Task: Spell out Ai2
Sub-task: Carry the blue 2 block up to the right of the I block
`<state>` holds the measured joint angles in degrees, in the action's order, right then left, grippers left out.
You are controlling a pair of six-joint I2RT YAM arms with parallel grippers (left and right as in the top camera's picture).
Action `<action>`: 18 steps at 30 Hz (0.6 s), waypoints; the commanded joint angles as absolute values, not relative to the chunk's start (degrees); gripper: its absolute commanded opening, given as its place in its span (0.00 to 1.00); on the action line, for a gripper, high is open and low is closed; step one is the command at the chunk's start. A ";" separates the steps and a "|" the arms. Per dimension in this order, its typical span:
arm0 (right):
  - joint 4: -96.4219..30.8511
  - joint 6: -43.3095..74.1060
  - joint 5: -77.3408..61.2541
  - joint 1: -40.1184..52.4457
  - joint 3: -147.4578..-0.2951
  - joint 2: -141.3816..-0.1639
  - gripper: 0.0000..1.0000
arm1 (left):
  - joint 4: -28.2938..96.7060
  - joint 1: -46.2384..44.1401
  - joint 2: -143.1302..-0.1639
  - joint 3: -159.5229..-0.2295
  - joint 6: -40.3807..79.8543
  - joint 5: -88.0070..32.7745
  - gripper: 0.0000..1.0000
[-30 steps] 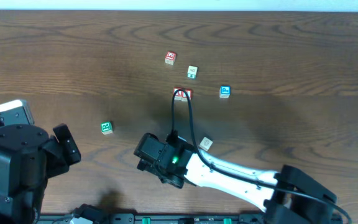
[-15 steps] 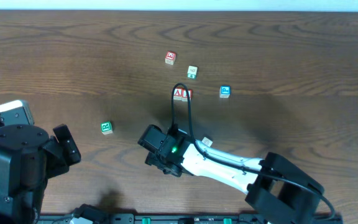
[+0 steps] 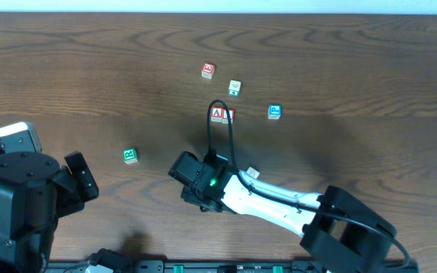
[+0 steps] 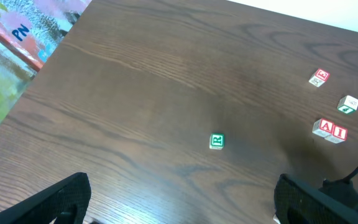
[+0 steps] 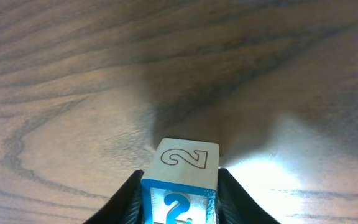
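In the right wrist view my right gripper [image 5: 180, 190] is shut on the blue "2" cube [image 5: 185, 158], one black finger against each side, low over the table. From overhead only a corner of another, pale cube [image 3: 253, 173] peeks out beside the white right arm [image 3: 279, 205]; the "2" cube is hidden beneath the gripper. The red "A" cube [image 3: 217, 114] and red "I" cube [image 3: 228, 115] sit touching side by side, farther back. My left gripper [image 4: 182, 208] hangs wide open with nothing in it, at the near left of the table.
A red-marked cube [image 3: 208, 70] and a cube with a green mark [image 3: 234, 88] lie behind the A and I. Another blue cube [image 3: 275, 111] sits to their right, and a green cube [image 3: 130, 155] to the left. A black cable [image 3: 230, 140] loops from the right arm toward the A.
The right jaws have closed from wide open onto the "2" cube. The right wrist shifted slightly back and right. The left arm and the other cubes are unmoved.
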<state>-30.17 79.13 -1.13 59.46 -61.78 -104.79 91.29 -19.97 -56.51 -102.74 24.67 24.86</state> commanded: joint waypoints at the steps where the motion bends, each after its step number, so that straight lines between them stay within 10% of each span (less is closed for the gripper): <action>1: -29.52 76.69 1.26 58.30 -61.60 -105.12 0.24 | 91.48 -19.90 -56.71 -103.28 25.32 25.87 0.96; 18: -46.15 58.06 5.13 48.75 -81.60 -101.86 0.24 | 91.46 -19.90 -56.71 -103.28 25.32 25.89 0.95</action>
